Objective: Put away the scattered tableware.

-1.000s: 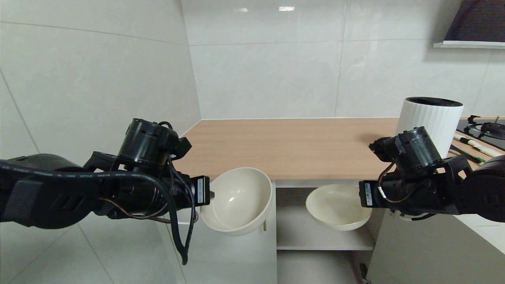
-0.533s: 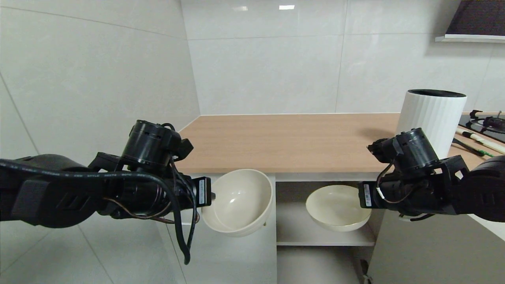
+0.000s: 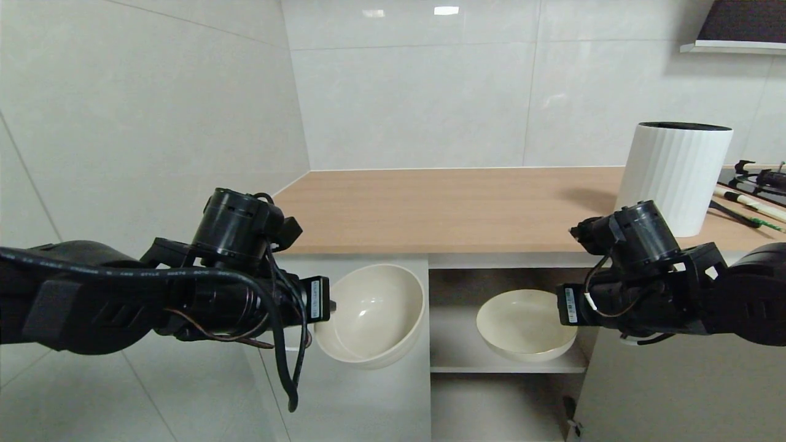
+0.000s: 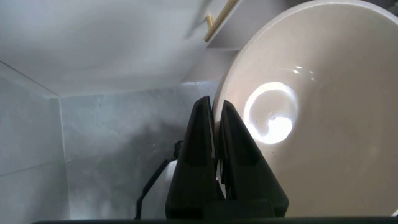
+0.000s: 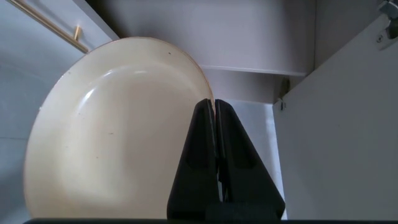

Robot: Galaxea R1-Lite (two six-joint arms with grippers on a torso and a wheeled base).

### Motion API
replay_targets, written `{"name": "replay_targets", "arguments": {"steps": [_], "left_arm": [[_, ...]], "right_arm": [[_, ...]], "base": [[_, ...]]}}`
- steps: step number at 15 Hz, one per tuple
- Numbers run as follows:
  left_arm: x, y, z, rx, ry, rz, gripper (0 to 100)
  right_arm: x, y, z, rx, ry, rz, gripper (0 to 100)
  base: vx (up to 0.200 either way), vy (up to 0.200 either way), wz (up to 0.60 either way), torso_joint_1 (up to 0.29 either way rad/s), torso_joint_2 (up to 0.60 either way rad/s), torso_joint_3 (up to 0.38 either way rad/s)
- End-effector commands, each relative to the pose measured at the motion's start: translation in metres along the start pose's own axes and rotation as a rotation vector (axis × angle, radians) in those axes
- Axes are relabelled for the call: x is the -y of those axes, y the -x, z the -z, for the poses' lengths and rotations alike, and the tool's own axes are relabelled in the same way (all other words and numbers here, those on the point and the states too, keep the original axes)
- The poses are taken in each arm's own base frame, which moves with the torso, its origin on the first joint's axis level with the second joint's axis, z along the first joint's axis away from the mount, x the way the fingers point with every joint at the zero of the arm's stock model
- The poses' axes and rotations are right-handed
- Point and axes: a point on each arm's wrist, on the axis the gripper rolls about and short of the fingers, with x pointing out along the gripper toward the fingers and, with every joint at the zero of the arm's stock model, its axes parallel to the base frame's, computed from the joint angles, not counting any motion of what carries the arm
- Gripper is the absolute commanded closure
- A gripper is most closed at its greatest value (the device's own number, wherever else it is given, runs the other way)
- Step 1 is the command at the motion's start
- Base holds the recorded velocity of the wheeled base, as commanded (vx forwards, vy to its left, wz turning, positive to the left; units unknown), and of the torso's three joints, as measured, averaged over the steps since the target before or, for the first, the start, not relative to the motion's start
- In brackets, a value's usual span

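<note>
My left gripper (image 3: pixel 330 303) is shut on the rim of a deep cream bowl (image 3: pixel 372 314), held tilted in front of the lower cabinet, just left of its open compartment. The wrist view shows its fingers (image 4: pixel 214 115) pinching the bowl (image 4: pixel 311 106) edge. My right gripper (image 3: pixel 568 304) is shut on the rim of a shallow cream plate (image 3: pixel 522 322), held just above the cabinet shelf (image 3: pixel 454 367). In the right wrist view the fingertips (image 5: pixel 214 112) clamp the plate (image 5: pixel 118 124) edge.
A wooden countertop (image 3: pixel 454 209) runs above the cabinet. A tall white ribbed container (image 3: pixel 675 175) stands on it at the right, with chopsticks (image 3: pixel 746 209) and a stove (image 3: pixel 761 178) beyond. Tiled walls close the left and back. An open cabinet door (image 3: pixel 669 393) stands at the right.
The whole head view has shifted, so the camera has moved lower: the cabinet opening and shelf now show more fully. Both grippers keep hold of their dishes, the plate nearing the shelf.
</note>
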Motion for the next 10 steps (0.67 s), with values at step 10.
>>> {"name": "replay_targets", "arguments": {"steps": [10], "left_arm": [[-0.0001,-0.0005,0.0001,-0.001,0.002,-0.001,100]], "right_arm": [[0.0001,-0.0032,0.0014,-0.009,0.009,0.005,100]], "base": [[0.000,0.000,0.00,-0.047,0.13,0.086]]}}
